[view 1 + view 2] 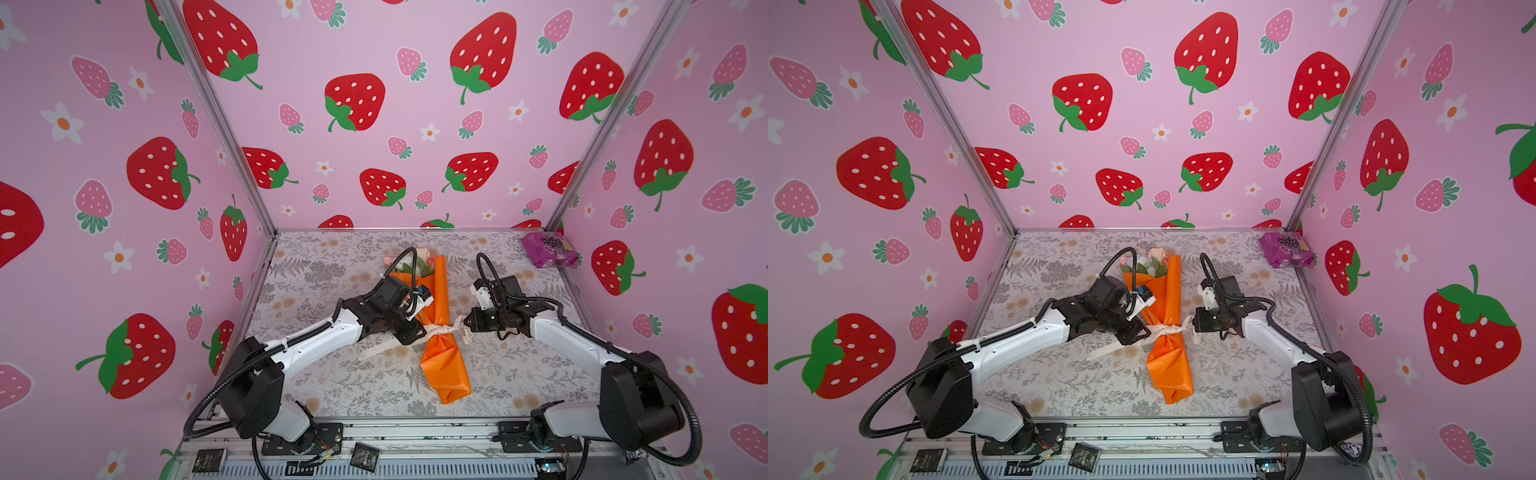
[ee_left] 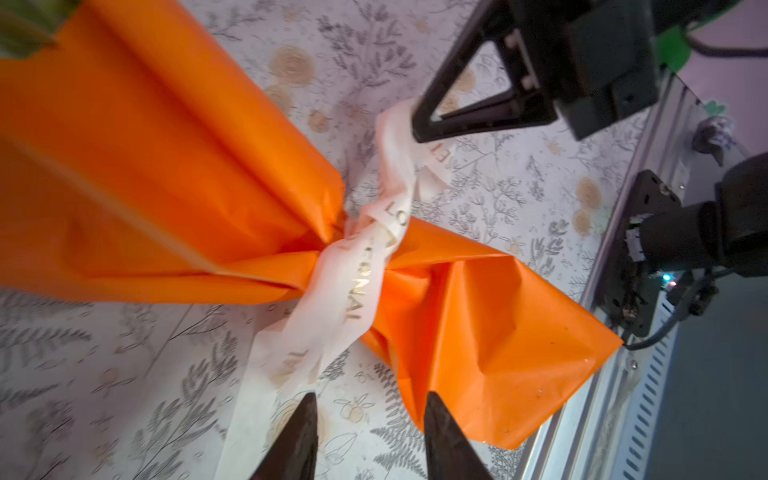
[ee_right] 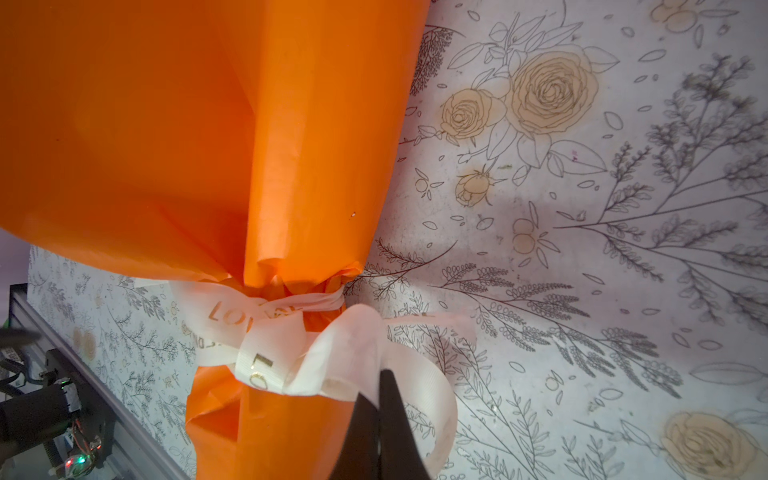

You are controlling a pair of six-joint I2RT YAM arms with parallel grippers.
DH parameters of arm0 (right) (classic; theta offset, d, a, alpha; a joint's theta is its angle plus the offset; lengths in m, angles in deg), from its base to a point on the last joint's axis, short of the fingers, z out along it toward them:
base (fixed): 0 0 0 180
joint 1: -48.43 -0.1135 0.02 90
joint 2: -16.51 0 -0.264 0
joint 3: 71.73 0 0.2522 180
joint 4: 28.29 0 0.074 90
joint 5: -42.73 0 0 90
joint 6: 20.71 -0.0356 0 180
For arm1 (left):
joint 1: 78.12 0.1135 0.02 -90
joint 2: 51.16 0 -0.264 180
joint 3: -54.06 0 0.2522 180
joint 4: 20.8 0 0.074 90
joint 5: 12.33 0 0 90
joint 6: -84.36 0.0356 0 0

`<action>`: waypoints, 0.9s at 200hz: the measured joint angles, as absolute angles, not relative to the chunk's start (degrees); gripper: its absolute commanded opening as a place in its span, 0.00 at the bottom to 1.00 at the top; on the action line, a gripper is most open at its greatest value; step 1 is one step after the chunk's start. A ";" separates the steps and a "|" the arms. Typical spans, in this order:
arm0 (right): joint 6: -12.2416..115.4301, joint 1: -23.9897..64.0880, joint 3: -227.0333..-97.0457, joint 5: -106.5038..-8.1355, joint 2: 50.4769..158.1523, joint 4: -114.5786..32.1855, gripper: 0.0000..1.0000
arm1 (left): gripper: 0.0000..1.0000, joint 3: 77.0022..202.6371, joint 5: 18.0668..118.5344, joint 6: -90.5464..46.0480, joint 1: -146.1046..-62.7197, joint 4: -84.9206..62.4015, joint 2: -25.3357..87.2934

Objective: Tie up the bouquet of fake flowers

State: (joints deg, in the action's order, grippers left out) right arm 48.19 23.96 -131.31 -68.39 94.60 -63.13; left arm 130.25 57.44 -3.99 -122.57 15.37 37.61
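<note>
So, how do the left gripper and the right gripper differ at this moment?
The left gripper stands open, while the right gripper is shut. The left has nothing between its fingers; the right pinches one end of the cream ribbon. Both sit close to the bouquet, at its tied waist.

The bouquet (image 1: 441, 361) lies on the surface (image 1: 332, 386), heads rearward, ribbon (image 1: 438, 330) round its waist, left tool (image 2: 369, 401) and right tool (image 1: 466, 323) flanking it; packet (image 1: 548, 249) in the far-right corner.

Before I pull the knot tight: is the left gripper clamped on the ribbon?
No, the left gripper stands open with nothing in it, and the ribbon lies beside it.
</note>
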 measured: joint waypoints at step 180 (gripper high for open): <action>48.17 23.96 -131.31 -68.33 93.96 -64.07 0.00 | 0.26 142.86 75.61 -1.06 -129.89 21.54 53.48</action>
